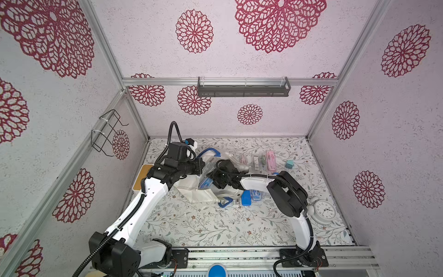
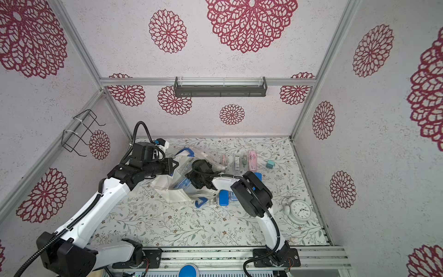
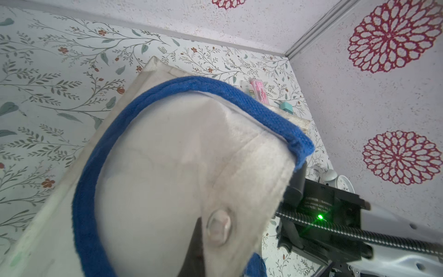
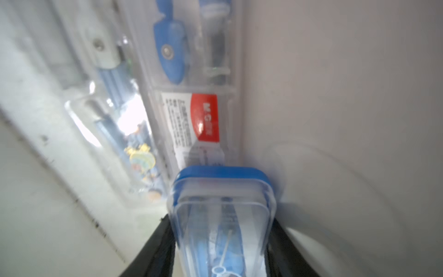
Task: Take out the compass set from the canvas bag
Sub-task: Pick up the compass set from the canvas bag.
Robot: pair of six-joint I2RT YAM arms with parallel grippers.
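Extraction step, grasp made: compass set [image 4: 223, 189], a slim clear-lidded plastic case with a rounded blue base, sits inside the bag [image 1: 191, 194], pinched across its width by the right claw [image 4: 221, 224]. Beside it lies a second clear case [image 4: 191, 120] with a red label. Bag: soft off-white canvas with woven blue handles, its mouth lifted by the left claw [image 1: 202, 166], clamped on the rim. Next move, likely: straight withdrawal through the mouth to the floral counter [image 1: 191, 227], avoiding fabric snags.
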